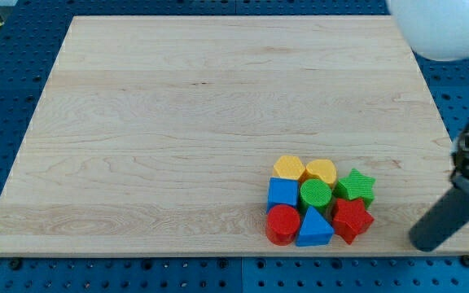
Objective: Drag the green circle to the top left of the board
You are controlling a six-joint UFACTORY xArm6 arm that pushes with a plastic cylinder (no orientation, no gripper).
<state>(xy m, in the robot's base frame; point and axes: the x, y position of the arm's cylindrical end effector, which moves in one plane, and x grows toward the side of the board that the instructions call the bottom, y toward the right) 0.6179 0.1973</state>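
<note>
Item, nearest the view's bottom: red cylinder (pixel 282 224), blue triangle (pixel 314 227) and red star (pixel 352 219) in a row, all ribbed plastic, matte.

Item, the rod, dark and straight, my tip (pixel 422 243) resting at the view's lower right, well apart from the cluster (no jaws here to be apart or together, only a blunt end).

Item, the green circle (pixel 316 194), mid-cluster at lower right, hemmed in: blue square (pixel 282 193) touching on its left, green star (pixel 356 186) on its right, yellow hexagon (pixel 289 168) and a rounded yellow block (pixel 321 172) behind. Likely light, rigid, sliding readily; best pushed low on its right flank, though neighbours would probably travel too.

Item, the board (pixel 177 114), pale grained wood, smooth.
</note>
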